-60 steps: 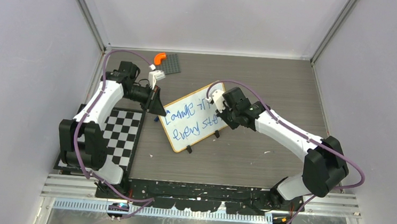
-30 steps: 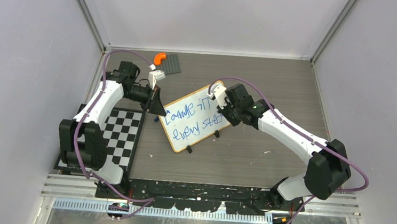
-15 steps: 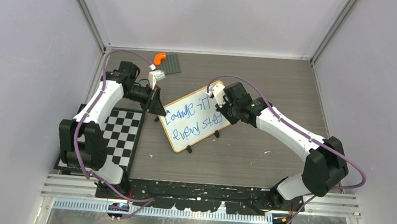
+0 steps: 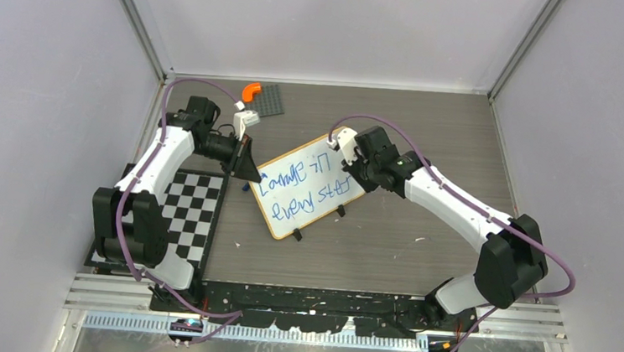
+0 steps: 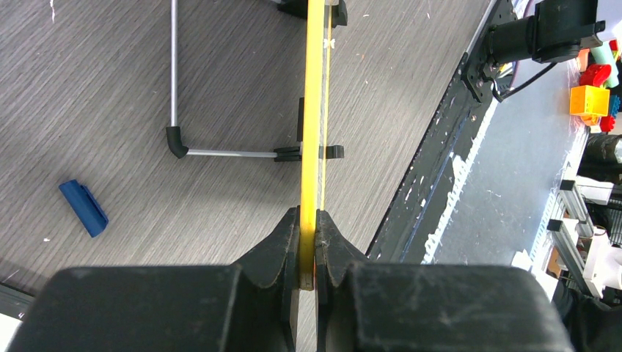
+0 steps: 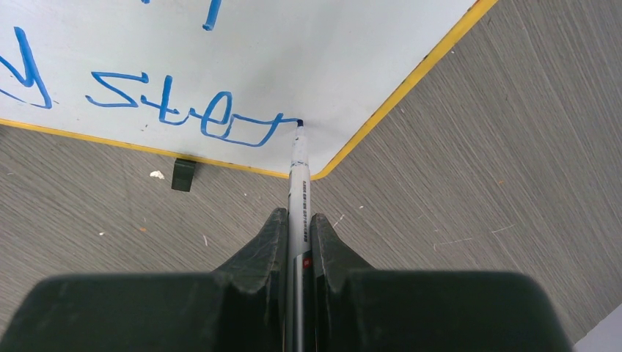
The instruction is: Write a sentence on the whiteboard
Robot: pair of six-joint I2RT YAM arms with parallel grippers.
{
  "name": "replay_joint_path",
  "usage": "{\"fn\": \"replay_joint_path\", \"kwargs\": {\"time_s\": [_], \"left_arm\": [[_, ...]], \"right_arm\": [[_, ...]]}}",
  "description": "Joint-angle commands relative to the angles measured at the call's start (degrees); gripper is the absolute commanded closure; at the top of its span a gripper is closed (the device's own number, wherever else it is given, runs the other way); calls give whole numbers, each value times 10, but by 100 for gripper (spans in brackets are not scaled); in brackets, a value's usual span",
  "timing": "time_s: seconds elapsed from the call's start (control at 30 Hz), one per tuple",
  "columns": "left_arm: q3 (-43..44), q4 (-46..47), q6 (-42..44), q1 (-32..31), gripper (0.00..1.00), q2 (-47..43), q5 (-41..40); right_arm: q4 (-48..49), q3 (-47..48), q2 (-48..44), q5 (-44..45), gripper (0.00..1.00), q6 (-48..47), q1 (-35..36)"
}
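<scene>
- The whiteboard (image 4: 308, 184) is sitting slantwise in the middle of the surface (image 4: 430, 135), between the two arms, with its left corner lying just beside the checkerboard mat (image 4: 192, 209).
- The sentence (image 4: 301, 189) is running across it in two slanted blue lines and taking up most of the white area; the letters are rough, but they are reading roughly as "Courage in every step".
- In the right wrist view, the marker (image 6: 299, 165) is touching the board with its tip at the end of the tail of the last letter, very near the rounded corner of the yellow rim.
- The right fingers (image 6: 268, 242) are clamping the marker's barrel between them, almost fully closed, with the pen pointing straight ahead.
- The left fingers (image 5: 282, 246) are pinching the board's thin yellow edge, seen edge-on, and so are steadying it; one of the clip feet (image 5: 331, 152) and a wire stand (image 5: 174, 81) are showing beside that edge.
- Judging from this, the last stroke of the last word is being finished, so the writing looks almost done.
- The next move is calling for a clean lift of the tip, since little white is remaining before the rim and a drag would smear the letter; the left hold should be lasting until the tip is off.
- Further out, a small blue piece (image 5: 83, 207), probably the pen's cap, is lying on the surface, and the studded plate (image 4: 271, 101) is sitting well apart at the far side.
</scene>
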Motion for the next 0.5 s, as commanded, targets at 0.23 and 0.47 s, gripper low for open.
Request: {"fn": "replay_joint_path", "kwargs": {"time_s": [0.23,0.47], "left_arm": [[-4,11,19,-2,100,-11,-16],[-6,10,19,-2,100,-14,-16]], "right_arm": [[6,7,16,-12,100,3,2],[-1,14,13,-28,100,12,14]]}}
